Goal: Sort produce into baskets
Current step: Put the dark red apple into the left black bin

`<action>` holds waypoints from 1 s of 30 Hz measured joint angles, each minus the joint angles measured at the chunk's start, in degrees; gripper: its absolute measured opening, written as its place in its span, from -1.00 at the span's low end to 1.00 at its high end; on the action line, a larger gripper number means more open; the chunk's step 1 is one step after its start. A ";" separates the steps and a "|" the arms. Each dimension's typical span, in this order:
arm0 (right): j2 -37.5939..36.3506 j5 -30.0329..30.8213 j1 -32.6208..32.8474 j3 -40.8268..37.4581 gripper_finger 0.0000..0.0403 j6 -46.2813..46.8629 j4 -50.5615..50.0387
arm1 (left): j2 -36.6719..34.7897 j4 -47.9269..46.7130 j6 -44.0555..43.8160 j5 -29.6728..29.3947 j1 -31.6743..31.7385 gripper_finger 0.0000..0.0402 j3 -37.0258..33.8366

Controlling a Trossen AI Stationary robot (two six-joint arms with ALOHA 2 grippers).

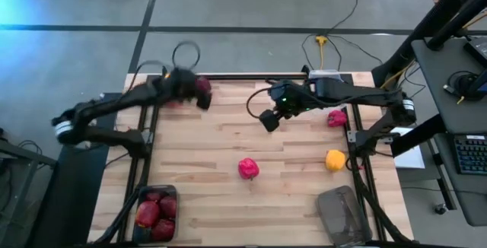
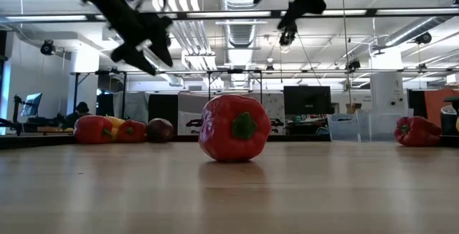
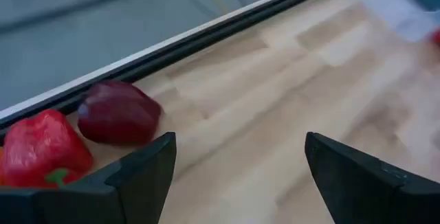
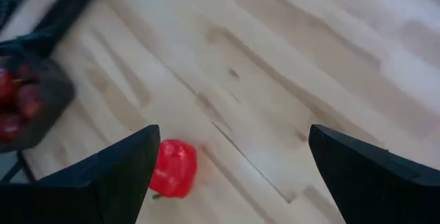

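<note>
- At the near left corner of my desk (image 1: pixel 228 145) sits a dark basket (image 1: pixel 139 202) with several dark red pieces of produce (image 1: pixel 155 211) heaped in it; my right wrist view catches it as a blurred dark bin with red inside.
- My left jaws (image 1: pixel 202 100) hang over the far left part of the desk, near the far edge. They stand partly open and hold nothing; bare wood shows between my two dark fingers (image 3: pixel 144 176).
- Just beyond those fingers a dark red apple (image 3: pixel 118 112) lies on the wood against the black rail, and a brighter red pepper (image 3: pixel 42 148) with a bit of green stem lies touching it.
- In the middle of the desk a red pepper (image 1: pixel 248 168) stands alone, well apart from both arms; it fills the centre of the low view, green stem facing the camera.
- My right jaws (image 1: pixel 268 120) hover above the desk's far middle, lifted clear of the wood. They are spread wide and empty, with the middle pepper showing by one finger (image 4: pixel 117 176) in the wrist view.
- Near the far right edge a red-pink pepper (image 1: pixel 336 117) lies beside my right arm.
- Nearer along that right edge a yellow-orange round piece (image 1: pixel 335 160) rests on the wood.
- At the near right corner lies a second dark basket (image 1: pixel 344 214); I cannot tell what is in it.
</note>
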 joint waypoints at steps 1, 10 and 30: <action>-0.53 0.31 0.30 0.57 0.81 -1.08 0.03 | 3.30 -0.31 0.95 2.34 2.80 0.52 2.31; -4.67 0.66 4.23 -1.30 0.81 -2.86 -0.70 | 29.20 -16.60 1.65 -2.02 10.63 0.52 25.23; -4.70 2.04 4.67 -1.80 0.81 -8.63 -7.48 | 39.52 -26.00 8.66 -7.73 13.33 0.52 30.69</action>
